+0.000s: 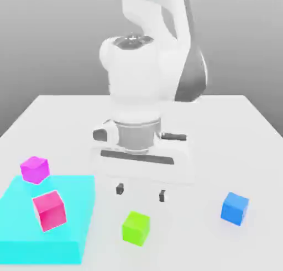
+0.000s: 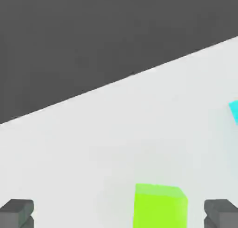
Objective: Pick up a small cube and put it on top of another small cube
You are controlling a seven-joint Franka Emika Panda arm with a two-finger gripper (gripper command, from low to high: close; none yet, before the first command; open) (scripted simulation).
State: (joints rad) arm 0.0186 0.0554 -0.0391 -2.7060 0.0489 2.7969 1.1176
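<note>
The green cube is seen on the white bench, just below the spread, empty pincer. A blue cube lies to the exterior view's right. A red cube and a magenta cube sit on a cyan slab at the left.

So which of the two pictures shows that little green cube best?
The exterior view: the lime-green cube appears whole on the white table, just ahead of the open gripper. The hand view cuts off its lower part.
</note>
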